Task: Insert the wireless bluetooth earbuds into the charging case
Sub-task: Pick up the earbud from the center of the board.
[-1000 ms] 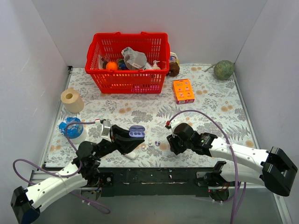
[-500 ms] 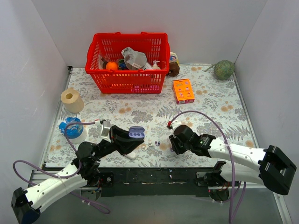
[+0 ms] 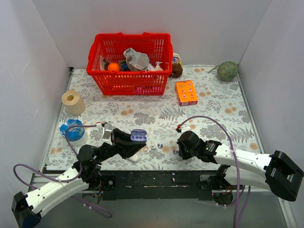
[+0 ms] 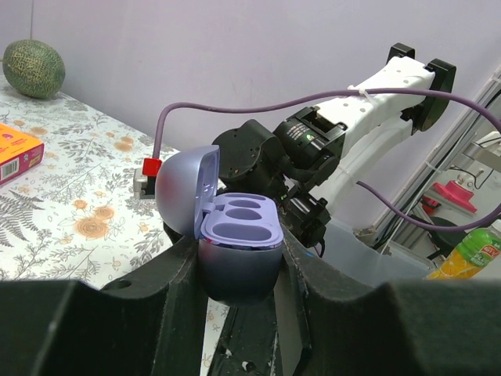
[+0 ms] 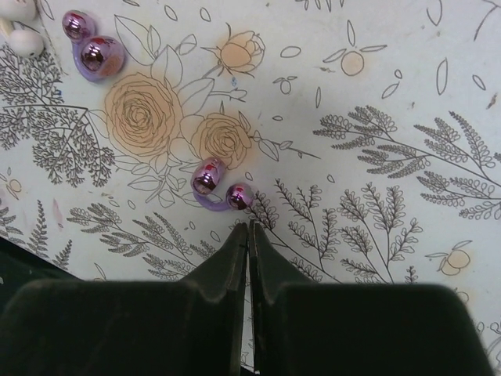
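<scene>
My left gripper is shut on the charging case, a lavender clamshell held upright above the table. Its lid is open and both purple sockets are empty in the left wrist view. One earbud, glossy purple, lies on the floral cloth just ahead of my right gripper, apart from it. That gripper is shut and empty. The other earbud lies further off at the upper left. In the top view the near earbud sits at the right gripper's tip and the other lies left of it.
A small white lump lies by the left gripper. A red basket full of items stands at the back, with an orange box, a green melon, a tape roll and a blue object. The table's near edge is close.
My right gripper has moved a little right and toward the near edge, and an earbud now shows at its tip. The left gripper still holds the case in place.
</scene>
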Controlling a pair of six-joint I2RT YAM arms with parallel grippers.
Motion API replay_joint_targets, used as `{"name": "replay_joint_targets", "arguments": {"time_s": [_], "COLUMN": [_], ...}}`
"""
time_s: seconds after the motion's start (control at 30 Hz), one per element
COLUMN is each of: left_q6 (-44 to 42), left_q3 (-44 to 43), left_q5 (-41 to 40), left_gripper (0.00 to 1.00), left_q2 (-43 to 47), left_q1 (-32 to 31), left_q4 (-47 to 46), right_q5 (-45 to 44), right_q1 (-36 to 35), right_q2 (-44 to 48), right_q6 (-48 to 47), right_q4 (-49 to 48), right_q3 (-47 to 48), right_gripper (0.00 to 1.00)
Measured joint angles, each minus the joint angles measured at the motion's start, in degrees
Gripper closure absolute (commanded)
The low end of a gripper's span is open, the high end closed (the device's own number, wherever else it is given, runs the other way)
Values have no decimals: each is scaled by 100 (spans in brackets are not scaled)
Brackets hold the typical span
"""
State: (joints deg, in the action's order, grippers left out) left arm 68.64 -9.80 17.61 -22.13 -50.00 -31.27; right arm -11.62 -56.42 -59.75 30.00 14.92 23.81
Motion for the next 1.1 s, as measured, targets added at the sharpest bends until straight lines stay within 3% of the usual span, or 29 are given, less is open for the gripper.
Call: {"name": "replay_joint_targets", "arguments": {"time_s": [0.67,0.77,0.8,0.9,1.1], "left_q6": [131,131,129,131,142], "left_q3": [52,70,70,72,94], "left_q5": [22,42,42,66,87], "left_gripper": [100,100,100,100,100], "left_q2": [-94,-114,-120,-142,-190], "left_q1": [0,0,0,0,0], "left_q4": [2,0,0,-9,-79], "right_q5": [389,389,391,404,404], "right_q1": [0,0,0,-2,-20], "right_q2": [-1014,-984,-916,-595,-369], "right_q6": [17,-72,-118,-275,-492], "right_q4": [-868,-778,-728,-586,-503], "right_q3": [378,415,415,415,533], "right_gripper": [93,77,67,57,52]}}
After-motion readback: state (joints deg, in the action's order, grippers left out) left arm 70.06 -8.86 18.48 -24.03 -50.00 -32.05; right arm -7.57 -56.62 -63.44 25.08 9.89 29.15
